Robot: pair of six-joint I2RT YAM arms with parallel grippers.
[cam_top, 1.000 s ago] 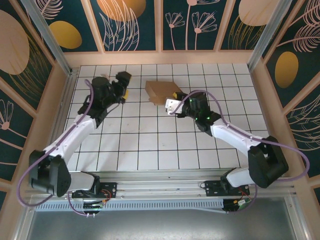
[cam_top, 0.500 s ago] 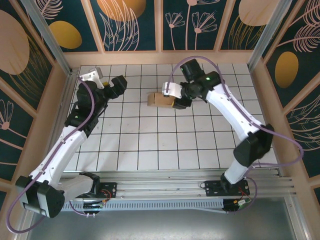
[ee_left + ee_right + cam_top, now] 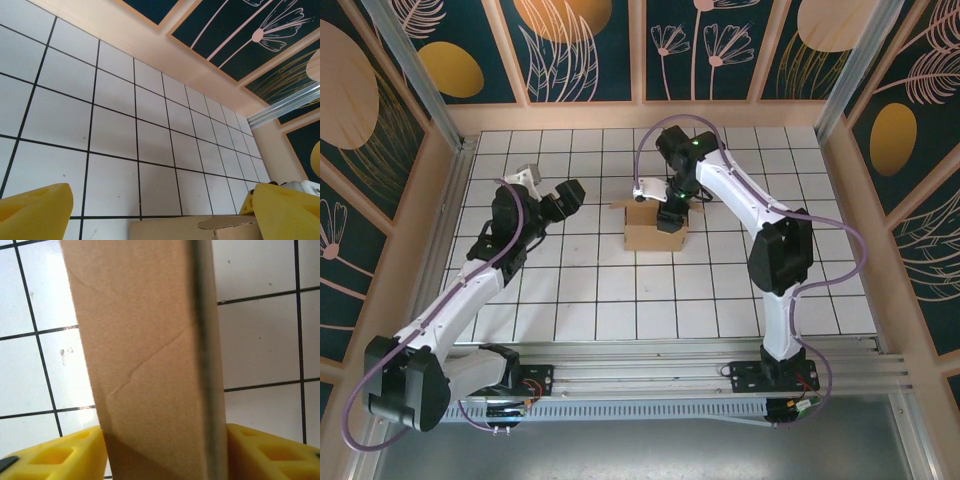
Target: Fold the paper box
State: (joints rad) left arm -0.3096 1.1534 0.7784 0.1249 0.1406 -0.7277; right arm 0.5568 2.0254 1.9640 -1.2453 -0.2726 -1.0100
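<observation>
One risk — your paper box (image 3: 653, 236) toppling.
Left gripper (image 3: 568, 194) gapes empty; right gripper (image 3: 670, 213) straddles it, hold unclear — slack drops it.

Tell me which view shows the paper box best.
Top external: it shows the paper box nearly whole, under the right hand. Right wrist gives a close-up of one creased face between yellow fingers; left wrist catches a sliver of its edge.
</observation>
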